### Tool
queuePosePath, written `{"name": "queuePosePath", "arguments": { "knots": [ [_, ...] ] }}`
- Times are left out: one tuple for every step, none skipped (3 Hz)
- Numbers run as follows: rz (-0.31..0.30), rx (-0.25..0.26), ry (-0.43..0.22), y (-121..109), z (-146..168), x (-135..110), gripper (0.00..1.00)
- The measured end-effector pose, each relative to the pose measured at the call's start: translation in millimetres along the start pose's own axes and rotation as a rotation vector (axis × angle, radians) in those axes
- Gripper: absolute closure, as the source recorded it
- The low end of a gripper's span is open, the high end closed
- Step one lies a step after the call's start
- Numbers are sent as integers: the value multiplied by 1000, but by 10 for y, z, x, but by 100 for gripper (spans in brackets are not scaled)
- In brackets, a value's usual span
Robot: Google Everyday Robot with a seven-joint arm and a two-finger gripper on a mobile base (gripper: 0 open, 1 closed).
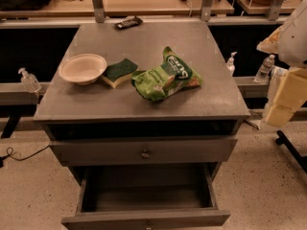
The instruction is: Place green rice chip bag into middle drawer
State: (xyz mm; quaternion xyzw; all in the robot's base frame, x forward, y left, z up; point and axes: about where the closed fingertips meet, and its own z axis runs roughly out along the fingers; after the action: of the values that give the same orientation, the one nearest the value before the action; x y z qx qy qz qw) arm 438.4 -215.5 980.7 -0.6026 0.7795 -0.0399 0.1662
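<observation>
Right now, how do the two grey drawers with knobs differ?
The middle drawer is pulled far out, its inside showing; the upper drawer shows only its front. The middle drawer sits lower than the upper drawer. Both are dark grey with a small round knob. The end effector hangs right of the cabinet.

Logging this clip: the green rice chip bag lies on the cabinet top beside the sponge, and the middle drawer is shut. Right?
No: the camera view shows the middle drawer pulled open. The green rice chip bag does lie on the cabinet top beside the sponge. The gripper is at the right edge.
</observation>
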Motion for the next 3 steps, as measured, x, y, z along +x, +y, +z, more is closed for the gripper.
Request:
{"name": "queuePosePath", "arguments": {
  "knots": [
    [0,0,0,0,0,0,0],
    [-32,20,-14,-110,46,-39,0],
    [-131,68,-98,-373,251,-176,0]
  ]
}}
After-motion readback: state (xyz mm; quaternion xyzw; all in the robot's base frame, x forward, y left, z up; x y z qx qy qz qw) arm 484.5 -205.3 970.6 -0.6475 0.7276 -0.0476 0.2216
